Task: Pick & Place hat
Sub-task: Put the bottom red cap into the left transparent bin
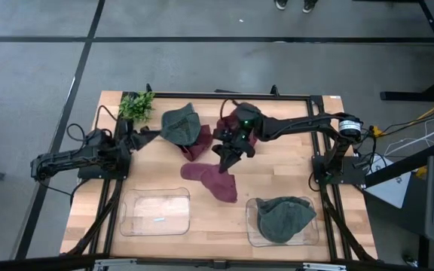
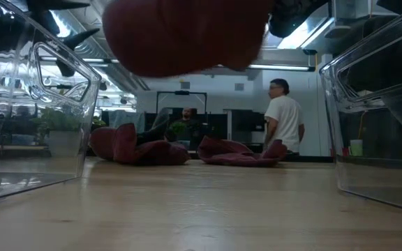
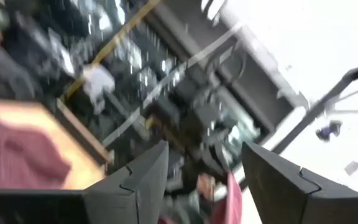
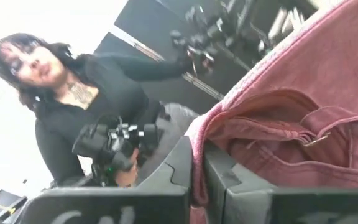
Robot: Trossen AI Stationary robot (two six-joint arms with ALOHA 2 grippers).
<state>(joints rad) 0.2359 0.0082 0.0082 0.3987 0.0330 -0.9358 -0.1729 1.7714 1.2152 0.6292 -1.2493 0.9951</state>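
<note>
- green hat sits in right bin
- your right gripper pinches red hat, lifted; left bin empty
- left gripper fingers part open, moving

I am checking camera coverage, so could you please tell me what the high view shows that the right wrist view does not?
Only the high view shows the two clear bins, the empty one and the one holding a green hat, another green hat, the small plant and the left gripper moving at the table's left. Both views show part of a person in the room. Both show the right gripper pinching a maroon hat.
</note>
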